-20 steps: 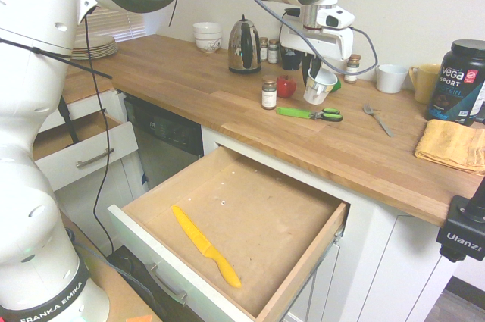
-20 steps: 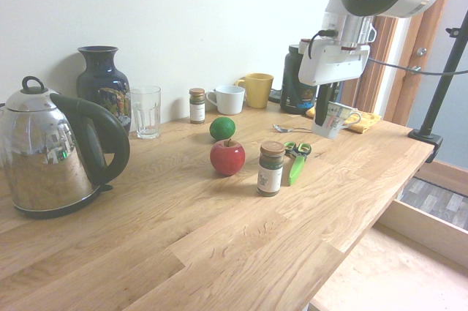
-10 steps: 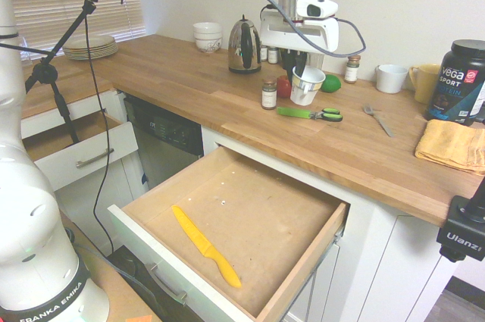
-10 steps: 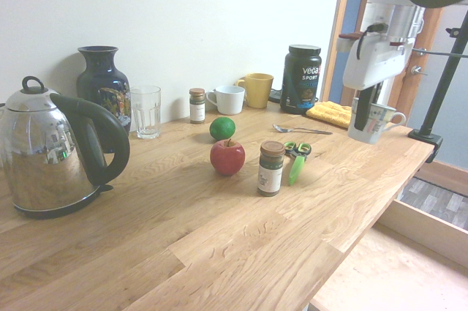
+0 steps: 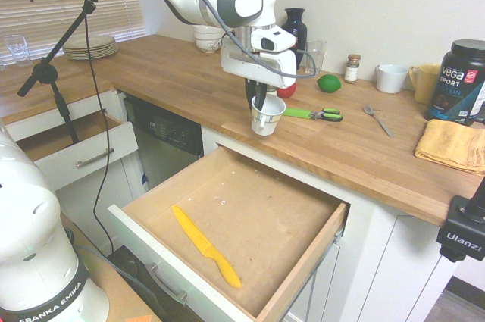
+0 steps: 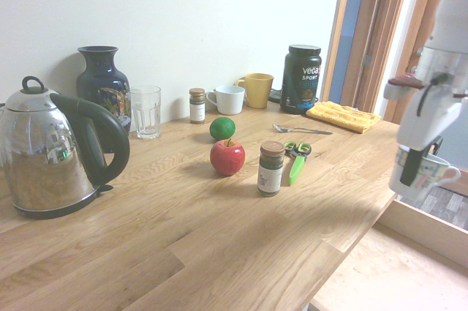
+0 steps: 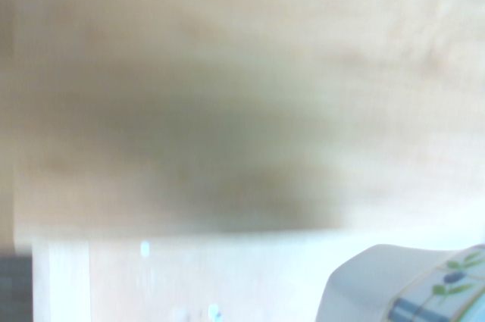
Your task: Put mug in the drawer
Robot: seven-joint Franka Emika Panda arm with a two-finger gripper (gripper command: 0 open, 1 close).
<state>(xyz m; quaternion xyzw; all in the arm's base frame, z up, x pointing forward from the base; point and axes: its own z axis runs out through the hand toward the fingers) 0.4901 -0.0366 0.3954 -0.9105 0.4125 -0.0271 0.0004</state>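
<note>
We see a kitchen with a long butcher-block wooden countertop [image 5: 189,79] and, below its front edge, a large, wide, shallow drawer with a light brown wood bottom and a white front [image 5: 242,220] pulled fully open. A yellow plastic knife [image 5: 204,245] lies flat on the drawer bottom, toward the front.

The white robot arm reaches in over the counter, its two-finger gripper [image 5: 258,102] pointing straight down. Its fingers are pinched together on the rim of a small white tapered cup with a colourful printed band below the rim [image 5: 267,114], one finger inside and one outside. The cup hangs upright in the air, clear of any surface, above the front edge of the counter just behind the open drawer. In the second exterior view the same cup [image 6: 426,174] hangs beyond the counter's corner, its handle pointing away from the counter.

Close together on the counter rest a red apple [image 6: 227,156], a green lime [image 6: 222,128], a small brown-lidded spice jar [image 6: 271,168] and green-handled scissors [image 6: 296,157]. The wrist view is blurred; part of the cup's printed side shows.
</note>
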